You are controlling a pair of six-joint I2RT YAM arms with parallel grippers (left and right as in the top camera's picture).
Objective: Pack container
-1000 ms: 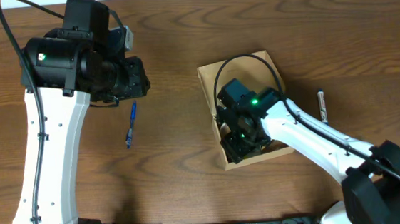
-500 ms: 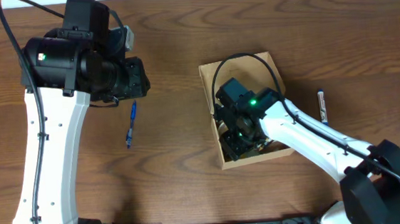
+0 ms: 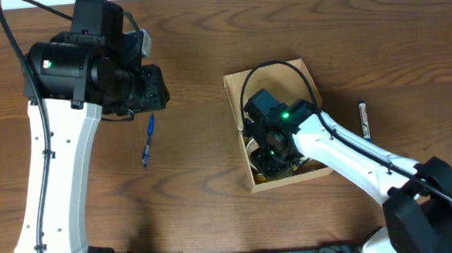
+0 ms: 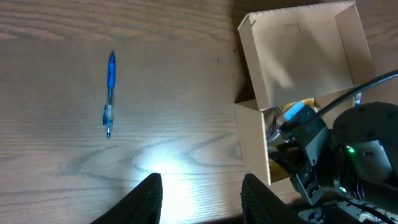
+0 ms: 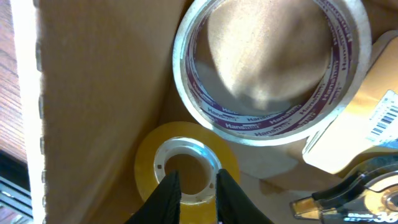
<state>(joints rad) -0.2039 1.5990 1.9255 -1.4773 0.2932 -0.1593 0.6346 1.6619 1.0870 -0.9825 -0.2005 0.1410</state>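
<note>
Brown wood table [image 3: 196,56], and I've a blue pen [image 3: 147,141] lying loose just below my left gripper [image 4: 202,205], whose fingers stand apart over bare wood with nothing between them. A white and blue pen [image 3: 364,120] lies right of the box [image 3: 230,102], which sits centre-right with its flap open. My right arm and its cable hide most of the box from above. Inside it are a big clear tape roll [image 5: 273,127], a yellow roll [image 5: 146,158] and a dispenser [image 5: 348,199]. The right gripper [image 5: 196,186] is down at the yellow roll, fingers nearly together; I can't tell whether they pinch it.
</note>
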